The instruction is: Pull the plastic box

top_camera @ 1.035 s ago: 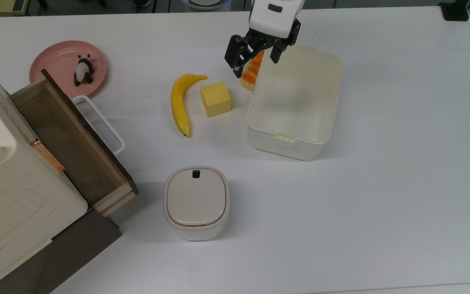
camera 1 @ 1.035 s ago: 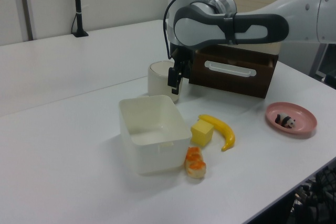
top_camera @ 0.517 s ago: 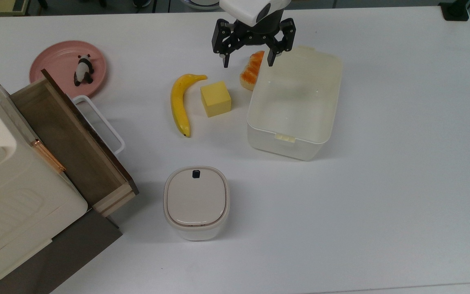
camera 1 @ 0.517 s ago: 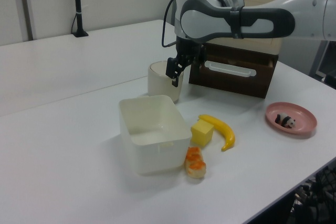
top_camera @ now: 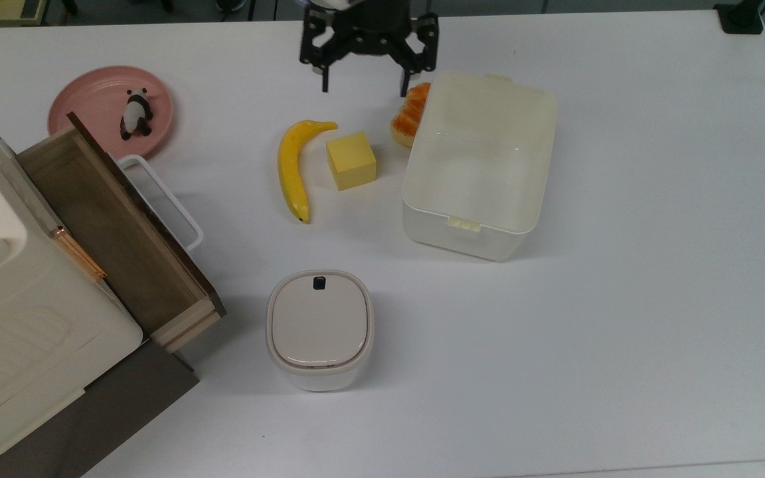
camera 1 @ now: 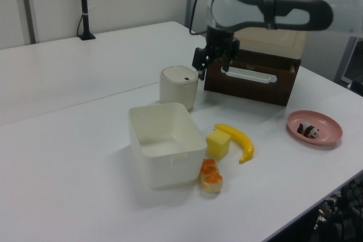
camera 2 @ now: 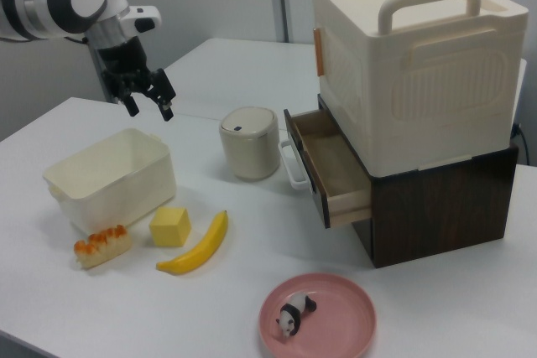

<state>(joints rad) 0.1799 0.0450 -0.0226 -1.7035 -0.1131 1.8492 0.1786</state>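
The gripper [top_camera: 364, 87] hangs at the top middle of the top view with its two black fingers spread wide and nothing between them. In the left view it [camera 1: 214, 69] hovers above the table, in front of the wooden drawer [camera 1: 252, 79] and to the right of the small lidded container [camera 1: 178, 88]. In the right view it [camera 2: 150, 107] sits in the upper left, above the far end of the plastic box [camera 2: 112, 178].

The plastic box [top_camera: 479, 162] lies right of centre in the top view, empty, its yellowish latch tab facing the bottom of the frame. In the left view it [camera 1: 165, 144] stands at centre, with an orange-topped piece of food [camera 1: 210, 174] touching or just beside its near right corner. A yellow block [top_camera: 351, 160] and a banana [top_camera: 293, 166] lie to its left in the top view, near but apart from it.

The fingers are not on the box, so my judgement is that the step in hand is moving the open gripper away from it. To pull the box well, the gripper should come down over one wall so that one finger goes inside and the other outside, then close on the rolled rim. The short wall nearest the gripper looks easiest to reach, but the food piece [top_camera: 409, 113] sits beside that corner, so the outer finger should land away from it. Then draw the box along the table [top_camera: 655, 299], low and slow, so it slides without tipping.
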